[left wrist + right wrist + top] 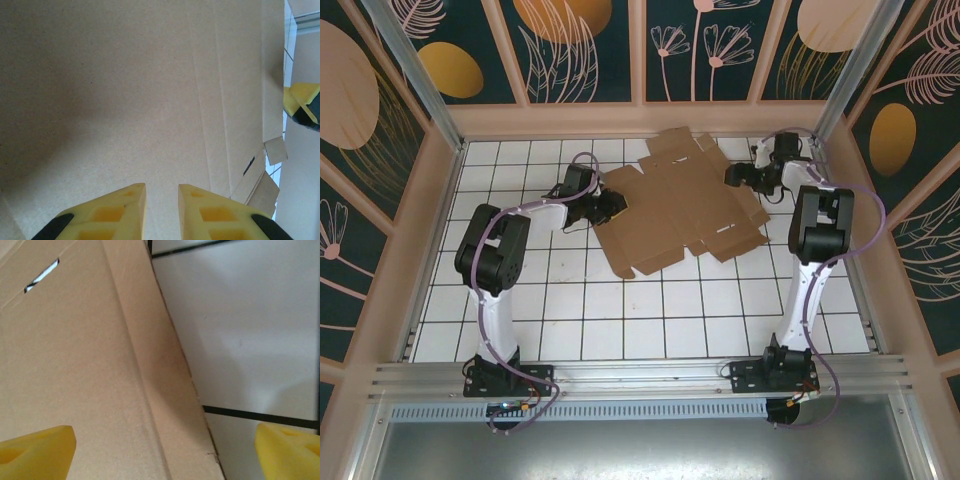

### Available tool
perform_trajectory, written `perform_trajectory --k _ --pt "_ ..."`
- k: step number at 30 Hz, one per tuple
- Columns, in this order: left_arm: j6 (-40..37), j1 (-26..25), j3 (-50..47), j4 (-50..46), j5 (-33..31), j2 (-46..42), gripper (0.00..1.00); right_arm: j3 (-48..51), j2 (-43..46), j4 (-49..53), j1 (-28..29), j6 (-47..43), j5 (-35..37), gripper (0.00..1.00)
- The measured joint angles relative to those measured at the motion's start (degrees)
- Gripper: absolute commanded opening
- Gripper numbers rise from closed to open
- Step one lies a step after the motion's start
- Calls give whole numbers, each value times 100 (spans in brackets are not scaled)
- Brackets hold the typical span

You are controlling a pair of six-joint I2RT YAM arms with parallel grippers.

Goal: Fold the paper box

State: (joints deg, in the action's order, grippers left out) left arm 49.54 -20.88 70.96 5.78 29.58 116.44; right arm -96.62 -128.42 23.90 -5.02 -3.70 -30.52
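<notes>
The paper box (680,205) is a flat brown die-cut cardboard sheet with flaps and slots, lying at the back middle of the white tiled table. My left gripper (613,207) is over the sheet's left edge. In the left wrist view its yellow jaws (161,186) stand narrowly apart above bare cardboard (125,90), with nothing between them. My right gripper (738,178) is at the sheet's right edge. In the right wrist view it is wide open (165,432), straddling the edge of the cardboard (75,355), one finger over the sheet and one over the tile.
White tiles with black grout (620,310) extend in front of the sheet towards the arm bases. A pink frame and patterned walls (550,118) close in the back and sides. A yellow finger of the right gripper (302,102) shows past the sheet's far edge.
</notes>
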Motion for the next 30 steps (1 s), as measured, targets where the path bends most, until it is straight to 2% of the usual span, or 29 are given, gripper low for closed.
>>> perform_trajectory --k 3,8,10,12,14,15,21,26,30 --pt "2 22 0 -2 20 83 23 24 -79 -7 -24 -11 -254 72" --pt "4 33 0 -2 20 157 22 72 -79 55 85 0 -385 30" --pt "4 33 0 -2 20 157 22 85 -70 66 162 -31 -321 23" --pt "4 33 0 -2 20 157 22 120 -15 55 258 -101 -131 10" --pt "4 33 0 -4 15 157 22 219 122 24 380 -232 173 3" --pt "4 33 9 -24 9 149 22 282 238 -20 481 -337 411 0" --pt "-22 48 79 -372 -282 -317 23 1027 1246 -743 1425 -1239 2070 0" --pt "59 136 400 -407 -417 -1010 31 1921 2044 -2065 2514 -3185 3401 0" --pt "240 214 490 -282 -457 -1591 40 2435 2155 -3185 3112 -4815 4378 0"
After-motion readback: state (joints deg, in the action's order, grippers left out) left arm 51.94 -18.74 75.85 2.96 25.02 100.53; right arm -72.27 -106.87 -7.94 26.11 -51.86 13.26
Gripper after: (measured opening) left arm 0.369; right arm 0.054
